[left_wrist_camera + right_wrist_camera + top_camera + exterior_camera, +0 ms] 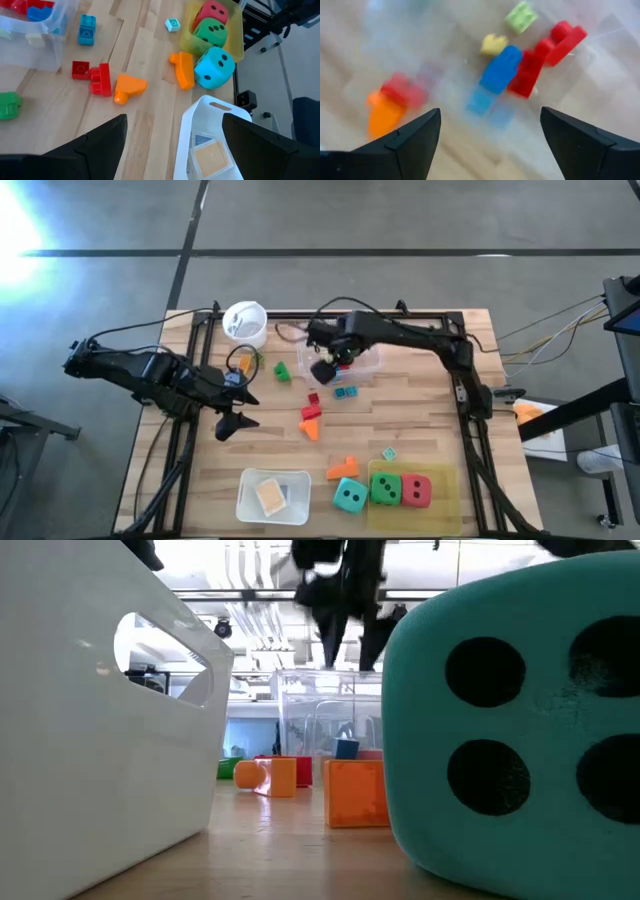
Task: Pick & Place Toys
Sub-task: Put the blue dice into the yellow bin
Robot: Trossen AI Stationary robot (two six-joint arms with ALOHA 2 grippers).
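My left gripper [232,423] [174,120] is open and empty, above bare wood at the table's left-middle. My right gripper [322,370] [490,112] is open and empty, over the clear tub [358,366], which holds blue [501,70], red [545,55], yellow [494,45] and pale green [521,16] blocks. Loose on the table lie a green block [282,370], red blocks [311,408], orange blocks [311,430] [343,469], a blue block [346,392] and a small teal tile [389,453]. A teal die [349,496] stands beside green [385,489] and red [417,490] dice.
The green and red dice sit in a yellowish tray [445,480] at the near right. A white container [250,498] holding a flat tan tile stands at the near edge. A white cup [245,322] stands at the far left. Black frame rails run along the table's sides.
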